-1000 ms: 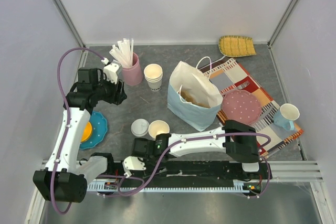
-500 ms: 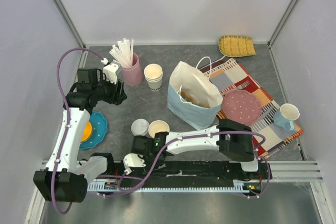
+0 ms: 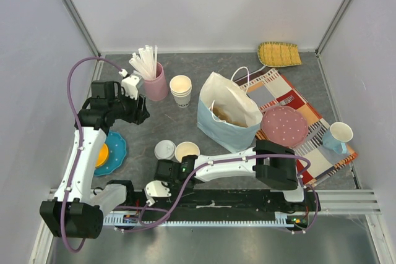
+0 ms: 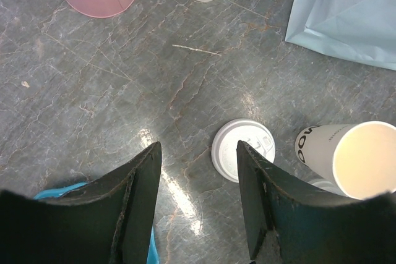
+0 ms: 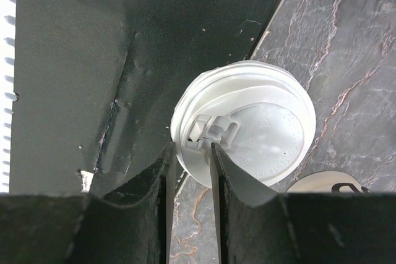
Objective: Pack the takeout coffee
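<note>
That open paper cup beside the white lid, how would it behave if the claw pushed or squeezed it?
The open paper cup looks empty inside, so it is probably light. Upright and fairly tall, it may tip if nudged high. Its thin lidless rim would likely buckle when squeezed.

Bright and even from overhead in the top view, with only faint, soft shadows beside the paper bag; sharp all over. Glares white in two patches off the table in the left wrist view, near the loose lid; leaves the left hand black and slightly soft. Dimmer at the right wrist: sinks the black base plate into shadow, keeps the white cup lid bright and crisp, blurs the right hand close to the lens.
</note>
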You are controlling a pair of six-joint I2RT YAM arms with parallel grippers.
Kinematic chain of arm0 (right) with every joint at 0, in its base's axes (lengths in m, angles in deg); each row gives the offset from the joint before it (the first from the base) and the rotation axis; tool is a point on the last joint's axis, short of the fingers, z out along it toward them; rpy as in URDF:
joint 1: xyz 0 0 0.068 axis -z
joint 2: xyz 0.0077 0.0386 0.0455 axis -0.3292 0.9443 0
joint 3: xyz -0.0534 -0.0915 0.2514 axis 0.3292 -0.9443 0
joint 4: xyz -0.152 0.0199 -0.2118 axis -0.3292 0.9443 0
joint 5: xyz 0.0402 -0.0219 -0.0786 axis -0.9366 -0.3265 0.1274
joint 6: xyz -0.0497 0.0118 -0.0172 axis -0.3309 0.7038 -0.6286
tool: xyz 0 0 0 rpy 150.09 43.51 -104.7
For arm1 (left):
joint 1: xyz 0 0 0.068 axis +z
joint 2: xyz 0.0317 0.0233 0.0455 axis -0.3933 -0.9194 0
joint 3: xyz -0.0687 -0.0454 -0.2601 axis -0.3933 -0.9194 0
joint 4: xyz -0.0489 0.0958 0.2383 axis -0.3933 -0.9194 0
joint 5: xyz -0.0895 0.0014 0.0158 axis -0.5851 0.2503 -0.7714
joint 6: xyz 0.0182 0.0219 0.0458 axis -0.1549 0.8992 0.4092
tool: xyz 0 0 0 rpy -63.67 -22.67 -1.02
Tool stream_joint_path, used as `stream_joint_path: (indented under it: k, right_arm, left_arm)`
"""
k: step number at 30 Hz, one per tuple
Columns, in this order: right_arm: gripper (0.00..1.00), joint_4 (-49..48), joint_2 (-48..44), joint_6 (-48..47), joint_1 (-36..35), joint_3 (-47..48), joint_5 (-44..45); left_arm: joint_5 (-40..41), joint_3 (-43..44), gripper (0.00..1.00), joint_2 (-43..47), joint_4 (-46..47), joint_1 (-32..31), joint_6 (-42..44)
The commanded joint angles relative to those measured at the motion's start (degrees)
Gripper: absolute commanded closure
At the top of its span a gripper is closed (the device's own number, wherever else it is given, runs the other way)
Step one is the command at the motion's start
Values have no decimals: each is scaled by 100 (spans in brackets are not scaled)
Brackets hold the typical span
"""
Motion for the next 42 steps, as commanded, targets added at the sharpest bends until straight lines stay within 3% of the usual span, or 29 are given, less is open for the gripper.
stream_joint_path:
  k: [1,15,27,42]
  right_arm:
    - [76,-3,99,-23,-19,42,-148]
    - [99,226,-306,92,-63,428,-491]
    - [100,287,-428,197,-54,656,-455]
    - [100,366,-1088,698,130,1500,-1308]
  left_arm:
    - [-176,20,42,79,147,42,-145]
    - [-176,37,42,79,147,86,-145]
    - [-176,37,42,79,147,112,-119]
    - [-167,81,42,70,164,139,-128]
